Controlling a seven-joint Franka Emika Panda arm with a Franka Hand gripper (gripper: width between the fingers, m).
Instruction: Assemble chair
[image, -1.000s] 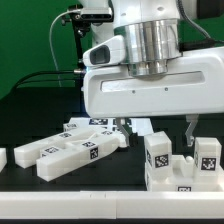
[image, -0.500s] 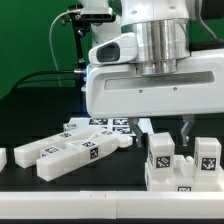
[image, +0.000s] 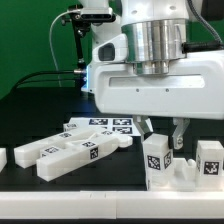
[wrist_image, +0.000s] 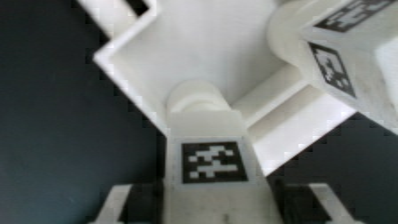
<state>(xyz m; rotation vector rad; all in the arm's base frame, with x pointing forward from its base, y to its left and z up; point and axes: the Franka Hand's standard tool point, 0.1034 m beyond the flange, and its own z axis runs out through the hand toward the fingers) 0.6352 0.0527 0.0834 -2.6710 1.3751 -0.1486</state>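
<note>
the tagged white chair part (image: 157, 160) stands at the exterior view's lower right, beside a second tagged block (image: 208, 158). it looks rigid, light and smooth, probably best pinched across its flat sides. the gripper (image: 164, 133) hangs just over it, fingers straddling it; whether they clamp it i cannot tell.

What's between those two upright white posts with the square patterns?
In the exterior view, a low white lump sits between the inner post and the outer post; a finger of the claw hangs above it.
</note>
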